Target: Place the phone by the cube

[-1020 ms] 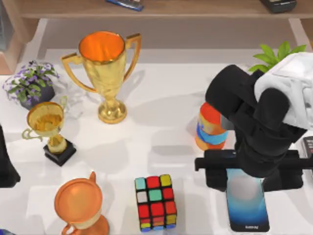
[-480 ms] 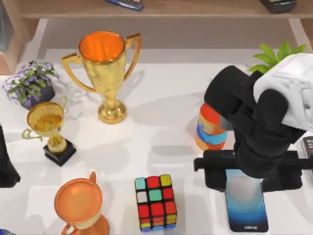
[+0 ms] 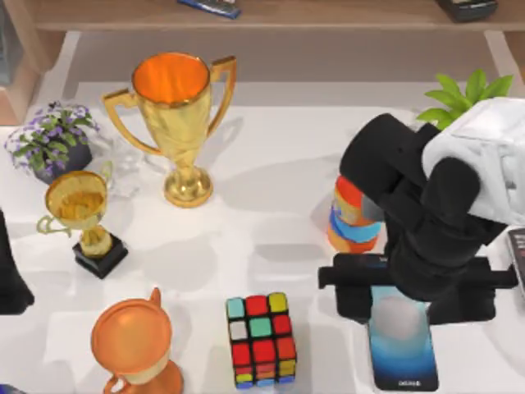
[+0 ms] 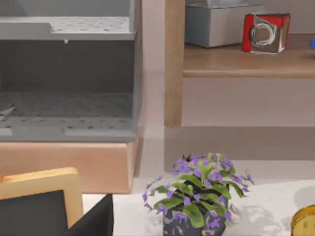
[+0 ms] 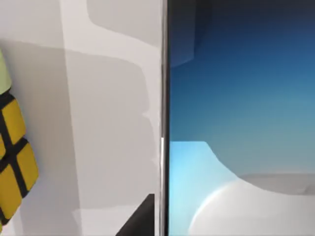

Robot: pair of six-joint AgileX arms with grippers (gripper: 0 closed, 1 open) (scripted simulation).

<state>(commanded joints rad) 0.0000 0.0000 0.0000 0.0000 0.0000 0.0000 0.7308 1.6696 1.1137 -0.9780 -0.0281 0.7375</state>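
Top view, near edge of table: the phone [image 3: 402,345] lies lengthwise, screen up, its far end under the right gripper [image 3: 410,297], whose black crossbar spans it. Whether the fingers are closed on the phone's edges cannot be told, as the wrist body hides them. The cube [image 3: 262,338] stands to the left of the phone, apart from it, with bare table [image 3: 271,222] between. The right wrist view shows the phone's screen [image 5: 236,123] close up, its thin frame edge running alongside white table, and the cube's yellow stickers [image 5: 15,162] at the margin. Middle ground: an orange-and-blue cylinder [image 3: 354,215] stands just behind the gripper; an orange cup [image 3: 135,341], a small trophy [image 3: 80,215] and a large gold trophy [image 3: 176,115] occupy the left. Far left: a purple-flowered plant [image 3: 51,139]; the left arm [image 3: 10,271] is parked at the left edge. Risks, as judged: a leftward carry could overshoot and knock the cube; a loose hold could let the phone slip or skew.
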